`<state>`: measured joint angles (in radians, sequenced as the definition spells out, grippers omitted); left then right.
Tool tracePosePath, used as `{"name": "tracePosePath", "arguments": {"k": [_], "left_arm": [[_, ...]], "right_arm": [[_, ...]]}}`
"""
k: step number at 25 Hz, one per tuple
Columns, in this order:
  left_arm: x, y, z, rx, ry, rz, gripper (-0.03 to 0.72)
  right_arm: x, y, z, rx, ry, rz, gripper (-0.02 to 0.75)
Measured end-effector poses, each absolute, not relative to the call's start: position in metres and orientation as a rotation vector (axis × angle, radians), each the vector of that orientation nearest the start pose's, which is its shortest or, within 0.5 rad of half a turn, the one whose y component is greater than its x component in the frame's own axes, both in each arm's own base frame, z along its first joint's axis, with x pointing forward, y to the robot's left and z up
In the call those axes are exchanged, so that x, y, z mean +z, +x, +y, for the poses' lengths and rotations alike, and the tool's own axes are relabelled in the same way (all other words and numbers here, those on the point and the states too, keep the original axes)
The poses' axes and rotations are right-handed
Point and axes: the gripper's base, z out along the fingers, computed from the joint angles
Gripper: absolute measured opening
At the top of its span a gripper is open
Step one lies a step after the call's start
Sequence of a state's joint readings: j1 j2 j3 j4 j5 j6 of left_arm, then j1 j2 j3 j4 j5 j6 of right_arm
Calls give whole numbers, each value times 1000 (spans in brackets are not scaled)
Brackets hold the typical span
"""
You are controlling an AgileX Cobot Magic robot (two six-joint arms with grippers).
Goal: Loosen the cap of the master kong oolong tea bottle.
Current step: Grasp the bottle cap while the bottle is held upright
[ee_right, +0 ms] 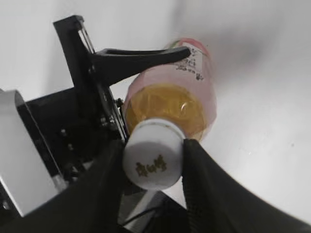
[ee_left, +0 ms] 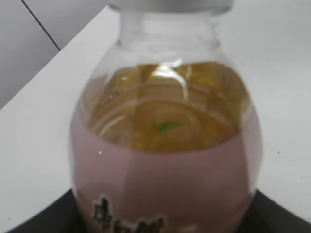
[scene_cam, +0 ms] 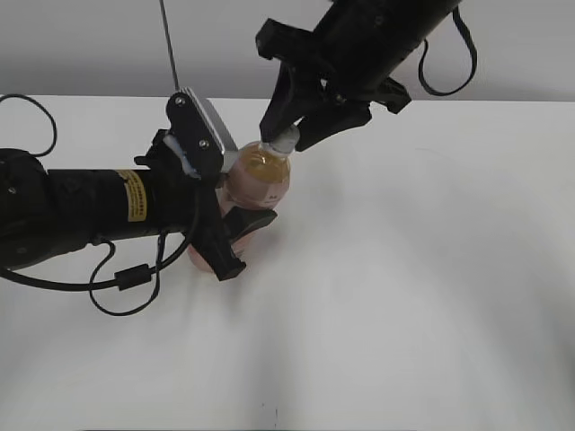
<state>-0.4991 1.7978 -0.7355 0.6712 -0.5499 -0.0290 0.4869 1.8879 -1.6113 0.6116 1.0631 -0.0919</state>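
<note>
The master kong oolong tea bottle [scene_cam: 266, 176], clear with amber tea and a pink label, stands tilted above the white table. My left gripper [scene_cam: 244, 199] is shut on its labelled body; in the left wrist view the bottle [ee_left: 165, 145] fills the frame, with dark fingers [ee_left: 34, 221] at the bottom corners. The white cap [ee_right: 153, 162] carries a small dark mark on top. My right gripper [ee_right: 154, 167] is shut on it, one black finger [ee_right: 104, 187] pressed against each side. From outside, the right gripper [scene_cam: 287, 140] comes down from above onto the cap [scene_cam: 285, 136].
The white table [scene_cam: 431, 269] stretches round the bottle, with a grey wall behind. The left arm's black cable [scene_cam: 126, 283] hangs in loops above the table at the left. The left gripper's finger [ee_right: 141, 56] and grey camera housing [ee_right: 19, 160] sit close beside the right gripper.
</note>
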Motion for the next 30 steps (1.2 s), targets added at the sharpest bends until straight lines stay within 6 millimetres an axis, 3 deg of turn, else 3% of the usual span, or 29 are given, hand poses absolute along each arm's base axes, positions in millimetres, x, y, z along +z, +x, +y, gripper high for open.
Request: {"name": "tracePosePath", "arguments": {"k": [9,16,23,30], "left_arm": [[151,279,-186,-307,1223,1683,402],[151,279,-186,-305,1225,1682,402],[150,280,-185,-300,1217,1693,402],[151,282,-183,-306,1175,1716,402]], "right_arm": [[281,338,230,691,-1413,2244,281],[282,339,230,430,-2012,1560,279],[283,342,231,129,-2339,827,278],[285,345,233,-123,-2422,236,278]]}}
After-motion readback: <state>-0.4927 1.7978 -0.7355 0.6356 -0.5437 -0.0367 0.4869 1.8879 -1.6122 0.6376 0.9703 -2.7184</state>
